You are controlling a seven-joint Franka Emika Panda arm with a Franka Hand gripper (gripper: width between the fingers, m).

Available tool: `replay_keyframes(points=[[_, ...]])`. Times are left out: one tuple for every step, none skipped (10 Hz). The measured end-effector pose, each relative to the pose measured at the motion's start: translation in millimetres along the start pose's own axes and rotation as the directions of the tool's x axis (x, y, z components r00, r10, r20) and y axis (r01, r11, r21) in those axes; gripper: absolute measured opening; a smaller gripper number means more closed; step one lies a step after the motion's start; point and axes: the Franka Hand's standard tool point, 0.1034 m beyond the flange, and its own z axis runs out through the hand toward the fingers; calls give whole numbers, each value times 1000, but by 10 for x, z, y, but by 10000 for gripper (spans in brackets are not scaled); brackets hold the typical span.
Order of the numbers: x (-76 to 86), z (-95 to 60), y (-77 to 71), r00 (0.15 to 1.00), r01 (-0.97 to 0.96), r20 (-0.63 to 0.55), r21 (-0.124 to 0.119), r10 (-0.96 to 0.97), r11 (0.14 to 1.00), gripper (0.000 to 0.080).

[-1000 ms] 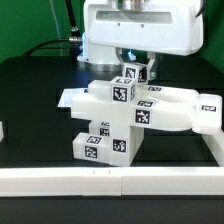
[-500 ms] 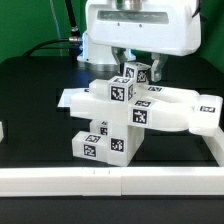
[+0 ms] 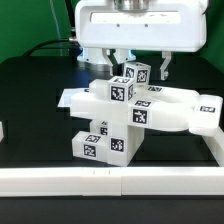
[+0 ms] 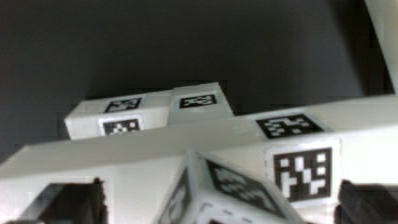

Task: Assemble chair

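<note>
The partly built chair (image 3: 118, 118) stands mid-table: white chunky pieces with black-and-white tags, a lower block (image 3: 103, 142) under a wide flat piece (image 3: 175, 108). A small tagged piece (image 3: 135, 75) sits on top of it, tilted. My gripper (image 3: 138, 67) hangs over that piece, open, one finger (image 3: 113, 64) on each side and apart from it. In the wrist view the same top piece (image 4: 231, 188) shows between the dark fingers (image 4: 71, 202), with gaps on both sides of my gripper (image 4: 217, 205).
A long plain white rail (image 3: 110, 182) runs along the table's front edge. A white object (image 3: 3, 130) shows at the exterior view's left edge. The table top is black (image 3: 35, 95).
The fingers have spread apart and let go of the small top piece. The gripper has stayed at the same height. The piece stays on the chair.
</note>
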Motion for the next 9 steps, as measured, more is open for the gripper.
replay_keyframes(points=[[3, 0, 9, 995, 98, -3, -18, -98, 995, 649], [8, -3, 16, 976, 218, -2, -35, -218, 975, 649], [11, -5, 17, 954, 300, 1, -37, -300, 953, 649], [11, -5, 17, 934, 357, 3, -37, -357, 934, 649], [17, -7, 24, 886, 464, 8, -43, -464, 885, 649], [22, -9, 27, 845, 535, 11, -45, -535, 844, 649], [24, -10, 32, 795, 607, 16, -47, -607, 793, 649], [25, -9, 38, 737, 675, 23, -51, -675, 736, 649], [24, -5, 47, 653, 757, 30, -49, -756, 652, 649]])
